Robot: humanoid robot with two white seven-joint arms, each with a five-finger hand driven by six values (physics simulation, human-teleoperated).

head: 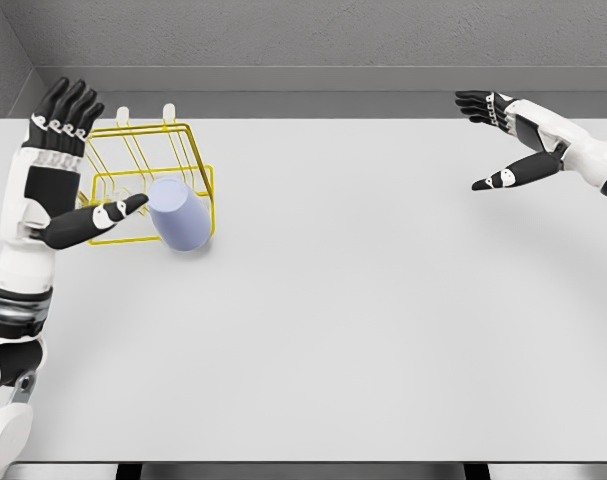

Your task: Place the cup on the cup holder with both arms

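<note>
A pale lavender cup (pixel 180 215) sits tilted against the front right of a yellow wire cup holder (pixel 148 180) at the table's left. My left hand (pixel 68 165) stands open just left of the holder, fingers spread upward, with its thumb (pixel 118 211) pointing toward the cup and close to it. I cannot tell whether the thumb touches the cup. My right hand (pixel 503 135) hovers open at the far right of the table, well away from the cup, holding nothing.
The white table (pixel 363 320) stretches wide between the two hands. A grey wall (pixel 283 40) runs along the back edge. The table's front edge lies near the bottom of the view.
</note>
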